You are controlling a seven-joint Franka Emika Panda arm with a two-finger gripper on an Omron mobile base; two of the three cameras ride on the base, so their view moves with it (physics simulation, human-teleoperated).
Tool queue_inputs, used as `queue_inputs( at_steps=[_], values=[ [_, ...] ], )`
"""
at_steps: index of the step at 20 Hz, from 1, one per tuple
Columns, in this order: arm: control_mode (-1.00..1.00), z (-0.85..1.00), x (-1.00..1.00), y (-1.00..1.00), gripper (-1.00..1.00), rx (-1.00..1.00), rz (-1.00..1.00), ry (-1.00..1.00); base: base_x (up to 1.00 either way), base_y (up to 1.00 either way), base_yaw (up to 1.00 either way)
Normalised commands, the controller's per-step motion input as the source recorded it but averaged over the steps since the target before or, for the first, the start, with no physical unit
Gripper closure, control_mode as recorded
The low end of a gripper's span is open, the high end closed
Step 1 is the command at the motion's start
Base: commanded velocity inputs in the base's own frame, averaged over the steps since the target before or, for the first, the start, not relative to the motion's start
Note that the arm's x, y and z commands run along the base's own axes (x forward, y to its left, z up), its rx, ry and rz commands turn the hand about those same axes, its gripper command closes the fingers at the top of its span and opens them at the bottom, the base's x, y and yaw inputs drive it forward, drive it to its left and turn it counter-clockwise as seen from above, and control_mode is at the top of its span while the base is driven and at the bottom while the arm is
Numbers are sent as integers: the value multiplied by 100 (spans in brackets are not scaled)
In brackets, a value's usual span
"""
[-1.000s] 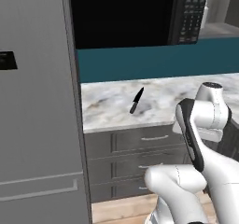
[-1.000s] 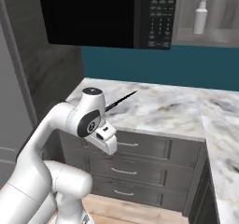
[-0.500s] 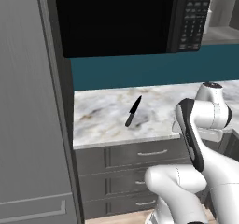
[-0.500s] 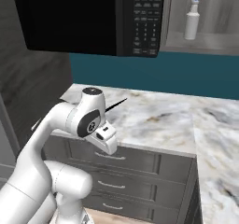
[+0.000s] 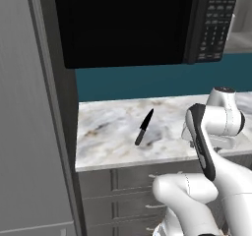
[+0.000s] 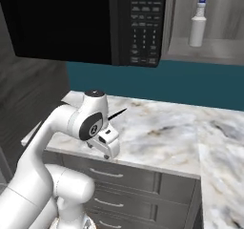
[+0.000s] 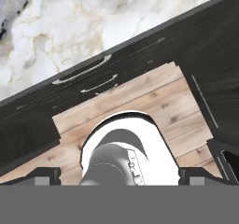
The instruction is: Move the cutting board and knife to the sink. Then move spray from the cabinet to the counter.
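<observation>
A tall grey refrigerator [image 5: 29,132] stands at the far left, and beside it a big black microwave [image 5: 133,23] hangs above the counter [image 5: 108,132], whose white-grey marble top with brownish veins runs over grey drawers [image 6: 124,180] with metal handles. To the right of the microwave, the right base view takes in the cabinet [image 6: 209,46], an open grey niche that the left base view barely catches at its edge. On its shelf the spray [image 6: 198,22] stands upright, a small pale bottle with a white trigger head and a blue tip. The knife [image 5: 143,127] lies flat on the counter, slim and all dark, its point aimed away toward the teal back wall; in the right base view just its tip peeks past the arm. The gripper [image 7: 119,174] hangs at the counter's near edge, aimed down at the drawers and the wooden floor [image 7: 154,101], fingers [image 7: 46,175] spread wide with nothing between them, well apart from the knife.
</observation>
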Motion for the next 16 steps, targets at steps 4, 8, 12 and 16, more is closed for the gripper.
queue_inputs(
  at_steps=[4, 8, 12, 16],
  values=[
    [100, 0, 0, 0, -100, 0, 0, 0, 53, 0, 0],
    [100, 0, 0, 0, -100, 0, 0, 0, 48, 0, 0],
    [100, 0, 0, 0, -100, 0, 0, 0, 49, 0, 0],
    [100, 0, 0, 0, -100, 0, 0, 0, 41, 0, 0]
  ],
)
